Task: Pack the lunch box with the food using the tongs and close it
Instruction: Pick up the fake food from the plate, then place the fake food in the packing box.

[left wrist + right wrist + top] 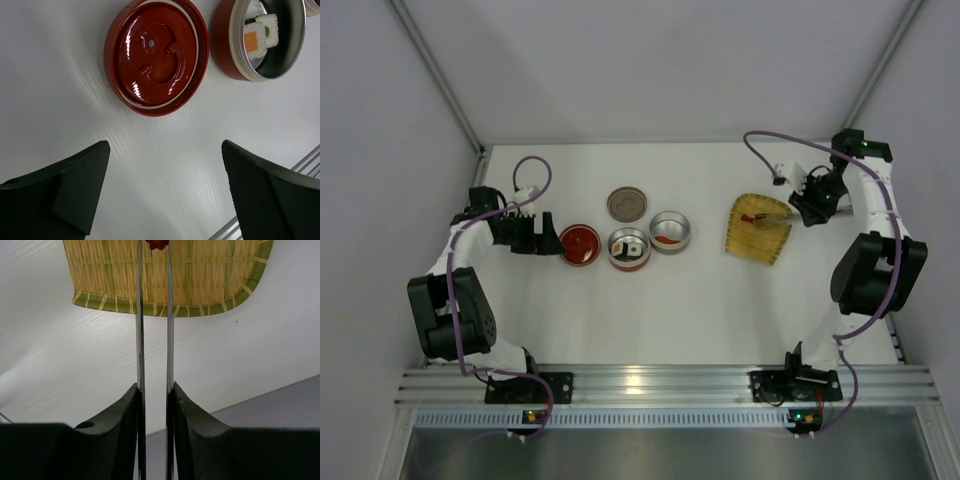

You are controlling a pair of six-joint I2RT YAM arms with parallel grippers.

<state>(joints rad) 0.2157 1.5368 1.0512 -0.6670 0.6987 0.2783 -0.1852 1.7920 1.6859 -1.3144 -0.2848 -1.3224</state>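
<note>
Gripping slender silver-grey metal tongs point(140, 340) in right claw point(154, 390), with small bright red food bit point(156, 244) between tips, over yellow ribbed bamboo mat point(210, 275). Holding left claw point(164, 150) wide apart, well left of mat, near round red lid point(155, 55).

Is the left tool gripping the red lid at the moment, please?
No, the left tool stands wide open, clear of the red lid.
</note>
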